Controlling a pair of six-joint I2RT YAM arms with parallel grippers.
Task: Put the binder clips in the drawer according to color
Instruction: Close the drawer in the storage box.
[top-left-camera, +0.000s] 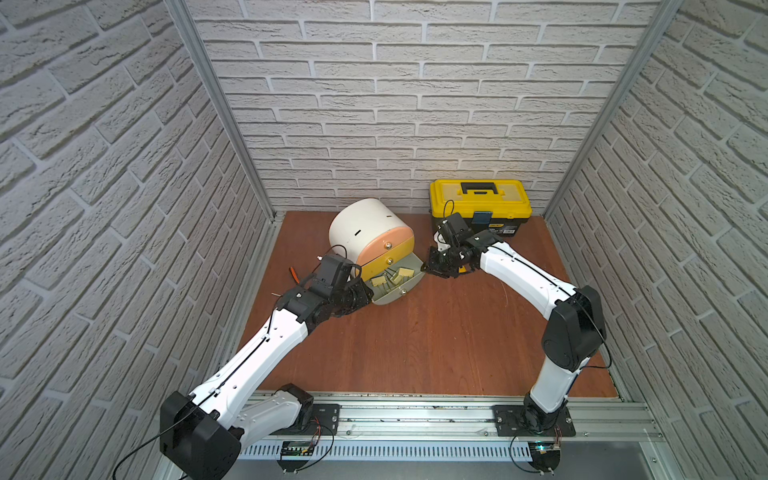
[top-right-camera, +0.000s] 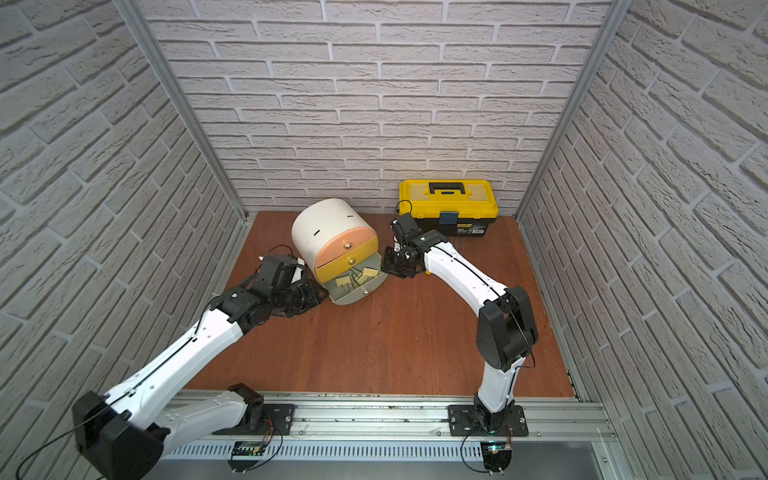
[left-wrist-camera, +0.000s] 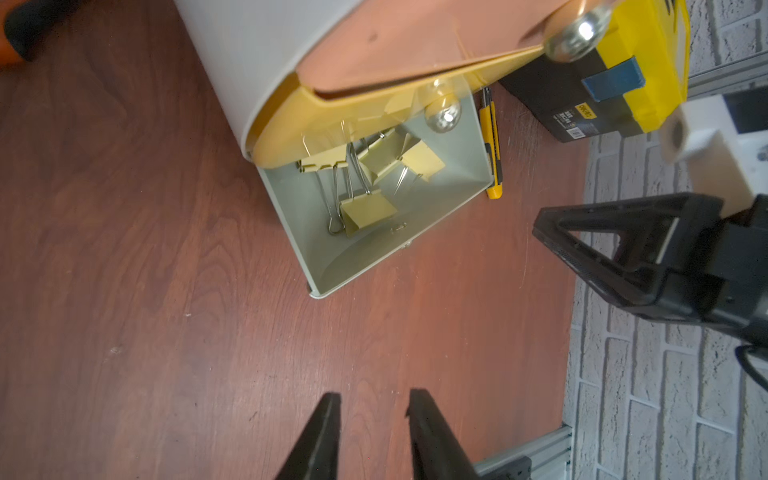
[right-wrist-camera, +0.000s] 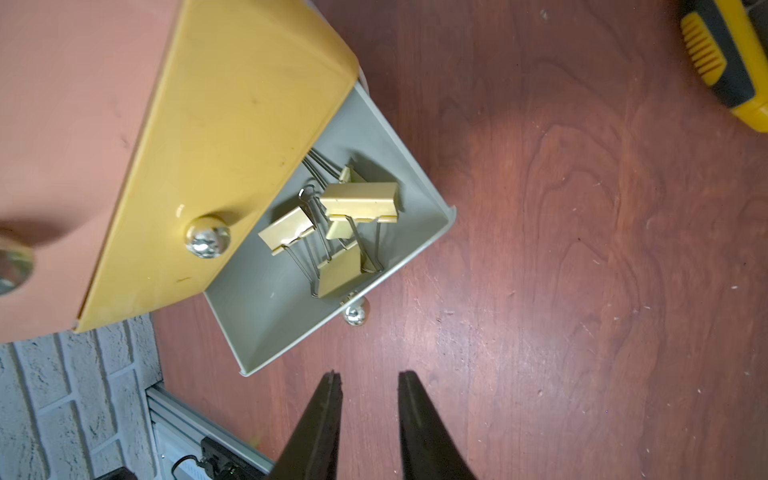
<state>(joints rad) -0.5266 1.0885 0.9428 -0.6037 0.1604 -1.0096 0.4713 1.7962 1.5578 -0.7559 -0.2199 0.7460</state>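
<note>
A small white round-topped drawer cabinet (top-left-camera: 365, 226) sits toward the far middle of my wooden table (top-left-camera: 415, 345). Its peach top drawer (top-left-camera: 388, 245) and yellow middle drawer (top-left-camera: 390, 262) are pushed in. The grey bottom drawer (right-wrist-camera: 257, 316) is pulled out toward me.

Inside the grey drawer lie several pale yellow binder clips (right-wrist-camera: 359, 203), tangled by their silver wire handles. No teal or blue clips show anywhere, and no clip is loose on the table, so I judge the sorting nearly finished; closing the grey drawer looks like what remains.

My left gripper (left-wrist-camera: 372, 405) hovers just left of the open drawer, jaws slightly apart and holding nothing. My right gripper (right-wrist-camera: 370, 384) hovers just right of the drawer, jaws likewise narrowly parted and empty.

A yellow-black utility knife (left-wrist-camera: 491, 145) lies on the table right of the drawer. A yellow-black toolbox (top-left-camera: 480, 205) stands at the far right.
</note>
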